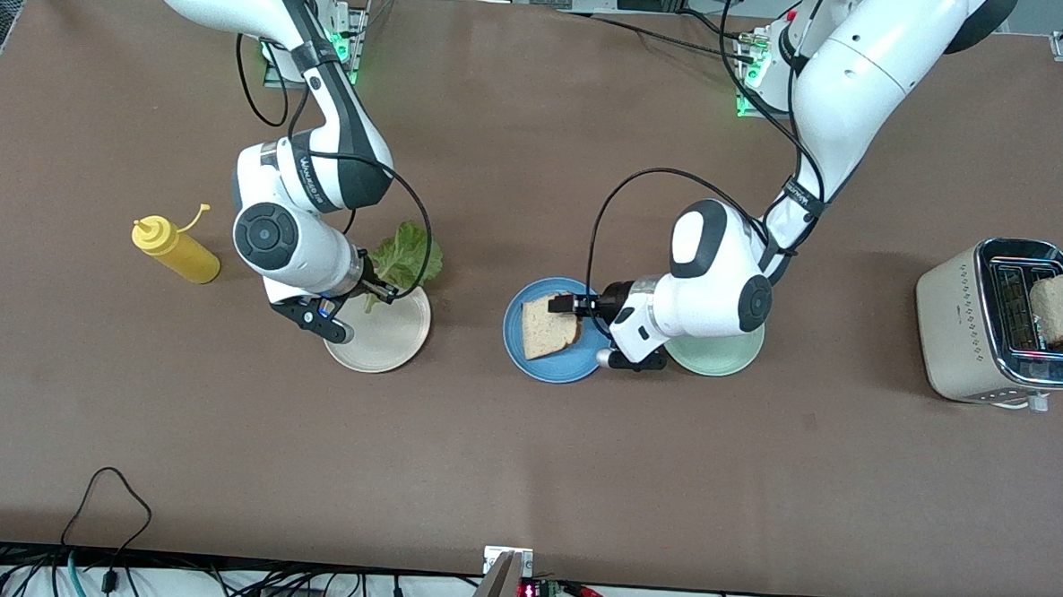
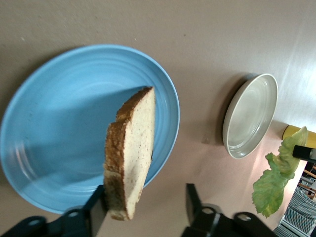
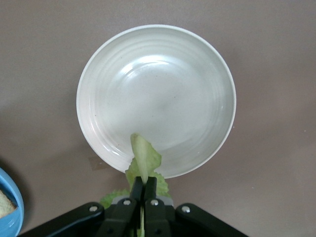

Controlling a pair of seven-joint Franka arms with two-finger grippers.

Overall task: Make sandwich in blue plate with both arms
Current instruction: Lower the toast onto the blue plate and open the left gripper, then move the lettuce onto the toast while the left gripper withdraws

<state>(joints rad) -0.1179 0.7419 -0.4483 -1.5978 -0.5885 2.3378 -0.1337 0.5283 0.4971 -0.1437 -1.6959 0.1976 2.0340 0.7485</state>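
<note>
Left gripper stands wide over the blue plate mid-table, bread slice released. Right gripper pinches the lettuce leaf by its stem (limp, tear-prone) above the cream plate.

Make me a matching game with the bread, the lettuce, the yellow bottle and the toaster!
Things:
1. bread slice
2. lettuce
3. yellow bottle
4. toaster

Where:
A. lying on its side on the table
B. pinched in the right tool
C. has another slice sticking out of a slot
D. over the blue plate, at the open left tool

Pairs: 1-D, 2-B, 3-A, 4-C
</note>
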